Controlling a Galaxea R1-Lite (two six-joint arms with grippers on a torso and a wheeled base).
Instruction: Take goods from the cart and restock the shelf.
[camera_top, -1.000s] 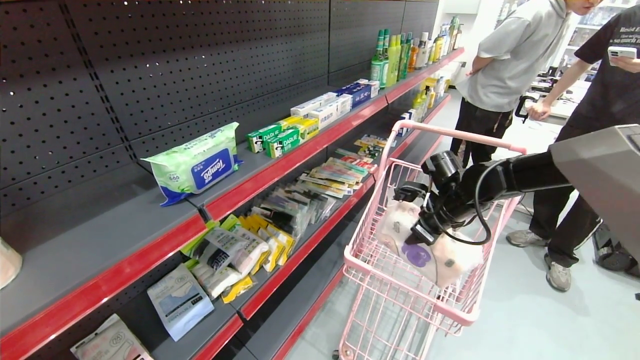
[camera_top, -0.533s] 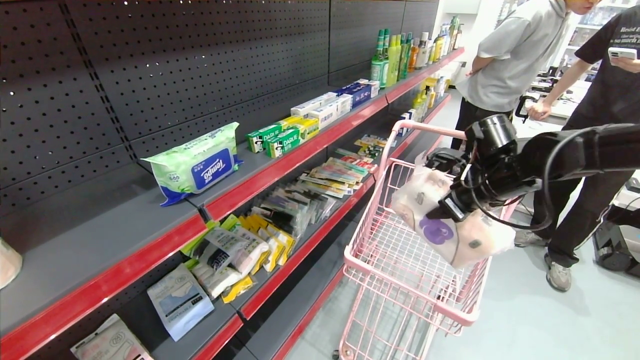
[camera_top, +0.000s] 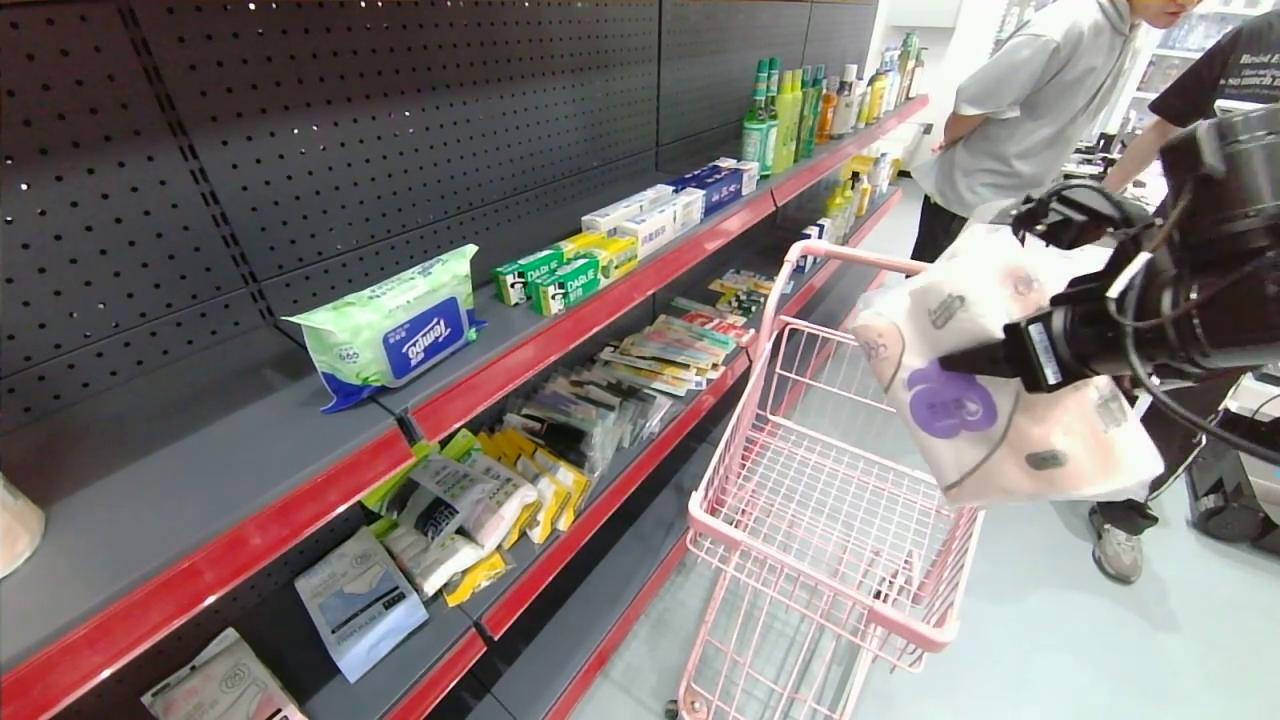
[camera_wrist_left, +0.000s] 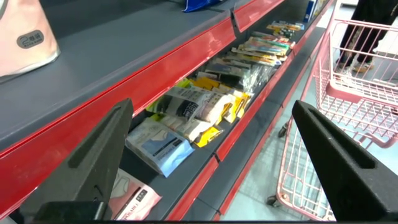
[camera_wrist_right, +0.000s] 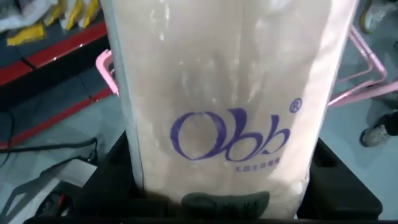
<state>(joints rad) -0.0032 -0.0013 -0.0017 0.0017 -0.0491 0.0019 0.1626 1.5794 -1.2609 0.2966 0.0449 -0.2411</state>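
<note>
Foremost, the right gripper (camera_top: 1010, 290): black fingers clamped on a soft pack of tissue rolls (camera_top: 1000, 420), one finger on each broad face; the pack hangs tilted in the air above the handle end of the cart (camera_top: 840, 254), lifted out of the wire basket. Its wrapping is thin glossy film, pale pink to cream, bulging over the rounded rolls inside; a round purple emblem and small grey oval marks sit on the face turned to the room; the right wrist view shows large purple lettering with a line of small print beneath.

Cart: pink-coated wire mesh with a thicker pink tube for rim and handle; it stands just beside the shelf (camera_top: 180, 480).

Shelf: smooth grey metal decks with glossy red front lips, backed by a dark perforated panel (camera_top: 400, 120).

Left gripper (camera_wrist_left: 208, 168): two matte dark wedge-shaped fingers spread wide, nothing between them, at about upper-deck height before the shelf front.

On the upper deck:
- a pillowy green-and-white wipes pack (camera_top: 395, 325) with a blue label panel, leaning back;
- green and yellow cardboard cartons (camera_top: 550, 275) lying flat, with white and blue ones farther along;
- upright plastic bottles (camera_top: 790, 110), green, yellow and orange, at the far end;
- a second pink film pack (camera_wrist_left: 25, 37) at the near end.

On the deck below: flat crinkled sachets (camera_top: 480, 500) in white, yellow and green, overlapping like tiles; their print is too small to read.
</note>
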